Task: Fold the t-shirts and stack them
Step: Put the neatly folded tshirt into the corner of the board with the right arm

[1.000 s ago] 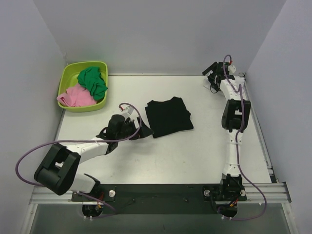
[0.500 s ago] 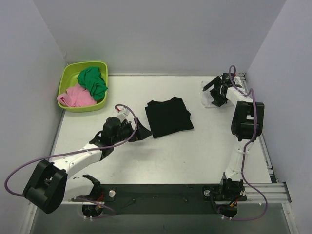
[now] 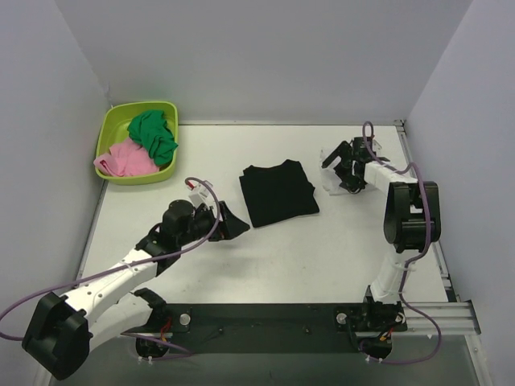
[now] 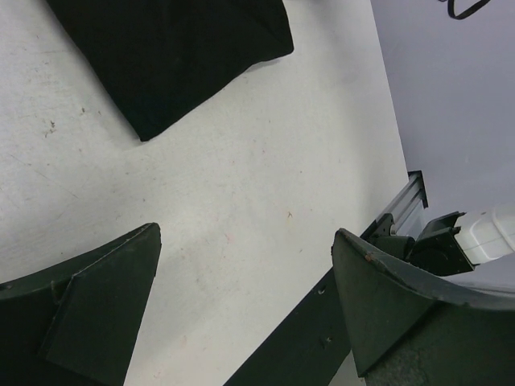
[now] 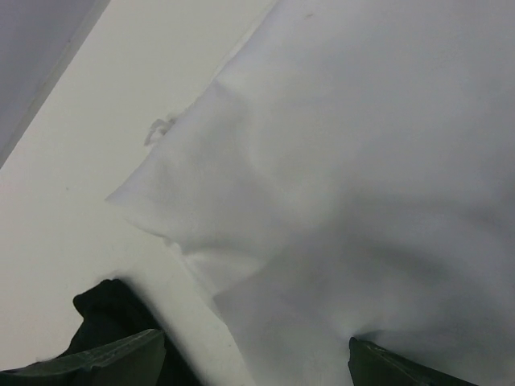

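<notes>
White desk, grey walls; black t-shirt lies mid-desk, matte and flat, apparently folded to a rough rectangle, while white t-shirt lies rumpled at far right, nearly lost against the desk. Both likely light, limp and slack, so better pinched at a hem or corner, where the cloth bunches, than on the flat middle. Spread wide and empty, left hand sits just beside the black one's near-left corner; right hand, equally wide, is over the white one, gripping nothing.
</notes>
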{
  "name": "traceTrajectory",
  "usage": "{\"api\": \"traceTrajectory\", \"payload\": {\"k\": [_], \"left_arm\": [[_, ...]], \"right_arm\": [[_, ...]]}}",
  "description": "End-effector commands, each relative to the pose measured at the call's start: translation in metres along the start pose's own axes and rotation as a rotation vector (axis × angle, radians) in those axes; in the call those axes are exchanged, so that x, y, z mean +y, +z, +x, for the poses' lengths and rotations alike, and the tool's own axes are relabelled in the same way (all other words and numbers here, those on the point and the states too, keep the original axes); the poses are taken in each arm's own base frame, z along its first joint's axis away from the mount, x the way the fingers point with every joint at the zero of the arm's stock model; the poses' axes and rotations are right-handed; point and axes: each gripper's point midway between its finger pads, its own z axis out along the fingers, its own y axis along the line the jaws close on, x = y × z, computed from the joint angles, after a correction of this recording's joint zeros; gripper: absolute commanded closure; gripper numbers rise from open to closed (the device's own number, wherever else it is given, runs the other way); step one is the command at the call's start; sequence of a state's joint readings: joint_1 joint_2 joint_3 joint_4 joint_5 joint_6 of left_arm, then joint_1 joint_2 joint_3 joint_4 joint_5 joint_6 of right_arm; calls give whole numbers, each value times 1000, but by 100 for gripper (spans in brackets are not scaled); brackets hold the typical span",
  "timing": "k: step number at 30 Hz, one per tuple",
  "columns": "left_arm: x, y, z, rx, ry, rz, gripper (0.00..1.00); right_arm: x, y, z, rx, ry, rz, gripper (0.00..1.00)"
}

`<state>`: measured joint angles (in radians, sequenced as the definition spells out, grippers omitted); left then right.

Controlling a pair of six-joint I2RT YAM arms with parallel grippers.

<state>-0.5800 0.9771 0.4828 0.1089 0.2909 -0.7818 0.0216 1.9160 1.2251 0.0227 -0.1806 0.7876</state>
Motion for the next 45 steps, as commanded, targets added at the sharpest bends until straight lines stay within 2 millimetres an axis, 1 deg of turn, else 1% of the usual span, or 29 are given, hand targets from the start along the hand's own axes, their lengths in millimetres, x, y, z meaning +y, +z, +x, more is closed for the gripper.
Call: {"api": "traceTrajectory", "payload": {"k": [1, 2, 3, 4, 5, 6, 8, 10, 11, 12, 13, 15, 16, 17, 20, 21, 22, 23, 24, 25, 27, 29, 31, 32, 33, 34, 35, 39, 45], "left_arm": [[7, 1, 16, 47, 9, -27, 3], [8, 3, 19, 55, 8, -29, 3], [13, 7, 24, 68, 1, -44, 3], [14, 9, 28, 79, 0, -45, 3], [16, 12, 31, 89, -11, -52, 3], [21, 17, 34, 95, -21, -68, 3], [23, 23, 37, 102, -39, -76, 3], [29, 32, 39, 110, -53, -102, 3], [24, 37, 36, 106, -54, -97, 3], [29, 42, 38, 114, -61, -116, 3], [29, 45, 37, 110, -64, -119, 3], [25, 52, 34, 114, -69, -116, 3], [24, 55, 31, 107, -72, -123, 6], [23, 57, 31, 110, -76, -133, 7], [26, 68, 31, 129, -99, -169, 8], [31, 71, 35, 146, -105, -194, 9], [28, 75, 31, 142, -103, -195, 8], [29, 79, 30, 140, -107, -207, 9], [34, 83, 34, 157, -112, -228, 9], [30, 87, 31, 156, -112, -224, 9], [36, 92, 36, 170, -127, -252, 9], [36, 96, 36, 172, -145, -265, 9], [43, 99, 40, 184, -157, -297, 9], [42, 102, 38, 182, -162, -300, 9], [47, 105, 41, 189, -165, -320, 9], [49, 107, 42, 192, -169, -326, 9], [49, 108, 41, 192, -168, -328, 9], [53, 120, 43, 197, -179, -337, 9], [61, 130, 46, 201, -195, -361, 9]], "right_arm": [[39, -34, -23, -117, -145, -64, 0], [50, -44, -24, -142, -181, -71, 0], [56, -50, -29, -169, -207, -75, 0], [65, -62, -34, -195, -257, -77, 0], [71, -69, -32, -201, -289, -78, 0], [76, -75, -34, -223, -311, -72, 0], [89, -90, -39, -246, -360, -96, 0], [100, -105, -39, -264, -384, -126, 0], [102, -110, -37, -269, -399, -134, 0], [106, -114, -35, -273, -412, -144, 0], [107, -123, -39, -305, -420, -137, 0], [108, -130, -39, -318, -437, -141, 0], [110, -135, -39, -323, -439, -156, 0], [111, -139, -40, -329, -438, -161, 0], [114, -145, -36, -326, -442, -175, 0], [113, -145, -35, -327, -444, -177, 0], [115, -149, -33, -333, -449, -185, 0], [114, -151, -33, -337, -450, -184, 0], [114, -152, -32, -339, -452, -187, 0], [113, -155, -29, -345, -451, -190, 0], [111, -157, -29, -356, -449, -189, 0], [109, -159, -28, -359, -446, -193, 0], [108, -162, -28, -364, -437, -196, 0], [106, -161, -25, -357, -438, -195, 0], [106, -161, -23, -353, -435, -201, 0], [108, -165, -24, -364, -426, -214, 0], [106, -163, -20, -355, -424, -216, 0], [104, -165, -17, -352, -423, -226, 0], [98, -164, -10, -338, -429, -231, 0]]}}
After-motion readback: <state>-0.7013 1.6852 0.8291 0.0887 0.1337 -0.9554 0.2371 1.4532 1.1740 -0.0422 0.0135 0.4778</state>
